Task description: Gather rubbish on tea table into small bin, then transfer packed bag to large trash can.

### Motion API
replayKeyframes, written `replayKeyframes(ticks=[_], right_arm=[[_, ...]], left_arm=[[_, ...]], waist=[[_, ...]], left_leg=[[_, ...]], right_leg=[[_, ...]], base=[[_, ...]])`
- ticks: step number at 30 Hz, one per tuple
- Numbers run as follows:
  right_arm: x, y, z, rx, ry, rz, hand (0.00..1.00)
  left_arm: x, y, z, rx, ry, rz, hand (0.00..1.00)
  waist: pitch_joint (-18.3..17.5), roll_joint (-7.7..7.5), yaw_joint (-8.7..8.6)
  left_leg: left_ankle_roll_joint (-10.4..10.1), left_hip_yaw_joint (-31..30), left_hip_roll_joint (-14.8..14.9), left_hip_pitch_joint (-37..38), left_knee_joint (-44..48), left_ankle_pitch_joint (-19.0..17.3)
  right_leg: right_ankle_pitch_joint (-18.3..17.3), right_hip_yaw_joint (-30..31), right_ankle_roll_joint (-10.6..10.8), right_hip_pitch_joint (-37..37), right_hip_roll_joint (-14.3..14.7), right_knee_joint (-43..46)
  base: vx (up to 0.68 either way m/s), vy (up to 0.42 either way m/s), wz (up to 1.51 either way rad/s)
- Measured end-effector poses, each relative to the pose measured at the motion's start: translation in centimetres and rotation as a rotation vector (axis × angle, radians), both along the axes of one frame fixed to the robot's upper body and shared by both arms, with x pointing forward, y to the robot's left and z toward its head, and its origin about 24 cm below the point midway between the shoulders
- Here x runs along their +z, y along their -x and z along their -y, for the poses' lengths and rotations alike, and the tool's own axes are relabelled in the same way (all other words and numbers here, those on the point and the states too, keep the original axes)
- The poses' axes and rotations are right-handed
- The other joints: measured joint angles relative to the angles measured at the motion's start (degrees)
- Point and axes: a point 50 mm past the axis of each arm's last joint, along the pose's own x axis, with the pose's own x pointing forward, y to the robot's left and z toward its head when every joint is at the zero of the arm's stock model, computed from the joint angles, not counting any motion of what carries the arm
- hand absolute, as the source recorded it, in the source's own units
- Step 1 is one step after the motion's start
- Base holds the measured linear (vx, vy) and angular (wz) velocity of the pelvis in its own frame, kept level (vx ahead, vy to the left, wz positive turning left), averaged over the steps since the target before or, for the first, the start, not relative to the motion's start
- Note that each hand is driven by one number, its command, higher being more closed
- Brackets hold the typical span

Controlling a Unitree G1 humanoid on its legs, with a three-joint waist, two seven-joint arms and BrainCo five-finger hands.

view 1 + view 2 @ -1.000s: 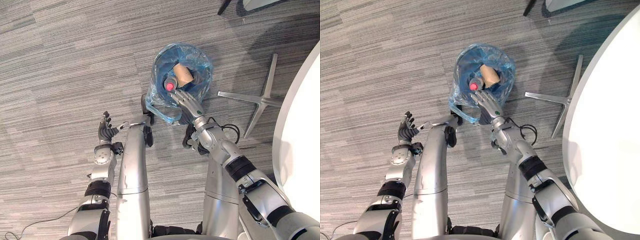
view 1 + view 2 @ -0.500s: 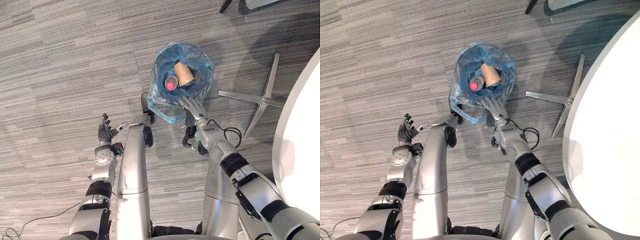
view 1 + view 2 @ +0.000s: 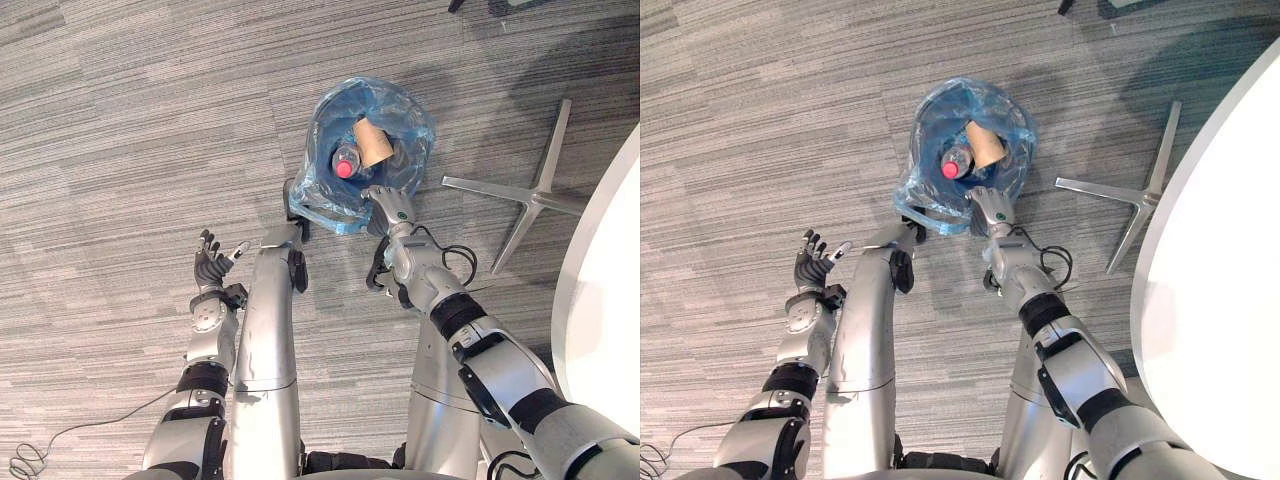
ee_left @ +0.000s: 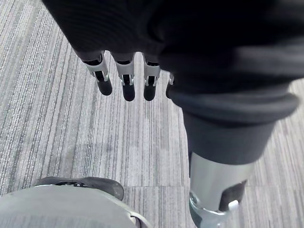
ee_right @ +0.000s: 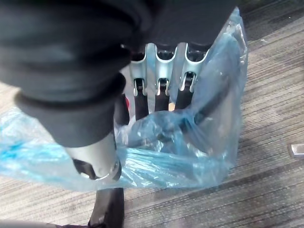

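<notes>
The right robot hand (image 3: 385, 203) has drawn back from over the small bin's mouth to the near rim of the blue bin bag (image 3: 322, 195). Its fingers (image 5: 163, 97) are partly curled and closing at the bunched film and grip nothing. The red-capped bottle (image 3: 344, 165) and paper cup (image 3: 373, 142) lie inside, so bagging up looks next. The left robot hand (image 3: 209, 266) hangs open over the carpet. A metal star base (image 3: 530, 190) and the counter (image 3: 610, 300) crowd the right side; open carpet lies to the left.

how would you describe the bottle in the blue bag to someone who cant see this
On the grey carpet in front of the robot stands an open blue plastic bag, with the robot's right hand at its near rim. Two things lie inside it. The bottle is the one with the round red cap facing up, beside a brown paper cup.
</notes>
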Motion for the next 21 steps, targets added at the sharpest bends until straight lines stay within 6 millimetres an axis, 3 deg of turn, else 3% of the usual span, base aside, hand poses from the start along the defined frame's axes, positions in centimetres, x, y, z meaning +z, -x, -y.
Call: replayKeyframes(ticks=[13, 21], right_arm=[[1.6, 0.3, 0.4, -0.009, -0.212, 0.043, 1.00], [2.2, 2.9, -0.4, 0.055, -0.493, 0.104, 1.00]], left_arm=[[0.0, 0.0, 0.2, 0.004, 0.008, 0.001, 0.00], [0.3, 0.0, 0.4, -0.018, -0.026, -0.003, 0.00]], waist=[[-0.03, 0.06, 0.13], [-0.05, 0.05, 0.04]], left_leg=[[0.00, -0.05, 0.05, 0.09, 0.75, -0.01], [0.31, 0.67, 1.03, 7.25, 0.09, -0.56]], right_leg=[[-0.69, -0.02, 0.17, 0.29, -0.30, 0.71], [-0.67, 0.10, 0.49, 7.87, 0.53, -1.45]], base=[[-0.03, 0.010, 0.01], [-0.03, 0.012, -0.04]])
